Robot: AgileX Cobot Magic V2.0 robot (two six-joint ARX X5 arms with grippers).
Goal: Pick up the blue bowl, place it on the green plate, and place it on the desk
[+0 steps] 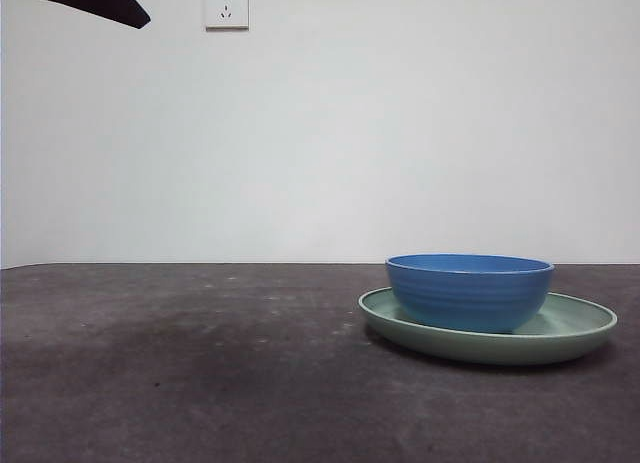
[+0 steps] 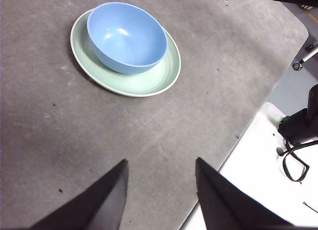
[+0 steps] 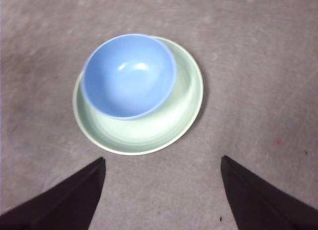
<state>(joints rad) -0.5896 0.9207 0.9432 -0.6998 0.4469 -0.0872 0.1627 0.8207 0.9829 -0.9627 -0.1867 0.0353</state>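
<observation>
Resting spot: the blue bowl (image 1: 469, 290) sits in the green plate (image 1: 560, 335), pushed off-centre toward the plate's 9 o'clock side in the front view, both on the desk (image 1: 180, 363) at about 4 o'clock of that view.
Right claw: the right gripper (image 3: 163, 190) hangs above the plate with its jaws wide apart and holds nothing; bowl and plate lie just beyond its tips.
Left claw: the left gripper (image 2: 160, 190) hangs well away from the dishes, jaws apart, empty.
Step judged: the bowl appears already placed on the plate; moving it to the desk looks to be what is left.
Risk, rim grip: both dishes are glossy, so a jaw pinching the bowl's wall may slip.
Risk, plate: with the bowl off-centre, a jaw coming down outside it could strike the plate's rim or tip it.
Risk, lift: a tilted lift could drag the plate along.
</observation>
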